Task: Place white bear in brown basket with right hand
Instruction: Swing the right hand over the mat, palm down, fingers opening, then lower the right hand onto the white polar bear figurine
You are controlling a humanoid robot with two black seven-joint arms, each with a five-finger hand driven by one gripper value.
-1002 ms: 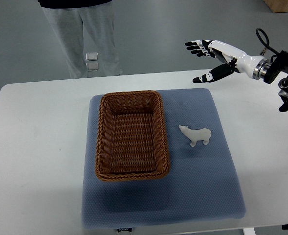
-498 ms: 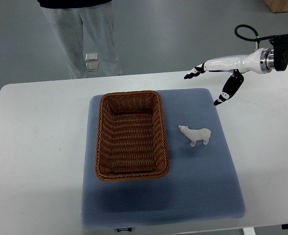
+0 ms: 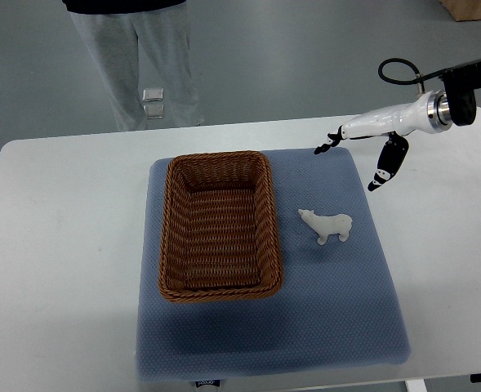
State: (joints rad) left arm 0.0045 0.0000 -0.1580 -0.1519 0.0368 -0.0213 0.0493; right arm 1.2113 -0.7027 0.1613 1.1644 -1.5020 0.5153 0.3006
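Observation:
A small white bear (image 3: pixel 328 226) stands on the blue mat (image 3: pixel 338 302), just right of the brown wicker basket (image 3: pixel 173 245), which holds nothing. My right hand (image 3: pixel 350 159) comes in from the upper right and hovers above the mat's far right corner, beyond the bear and apart from it. The hand is open, palm down, with the fingers stretched left and the thumb hanging down toward the mat. The left arm does not show.
The mat lies on a white table (image 3: pixel 60 245). A person in grey trousers (image 3: pixel 134 57) stands behind the table's far edge, left of centre.
My right hand has swung from a raised, palm-out pose to palm-down, then come lower and nearer toward the bear. Bear and basket have not moved.

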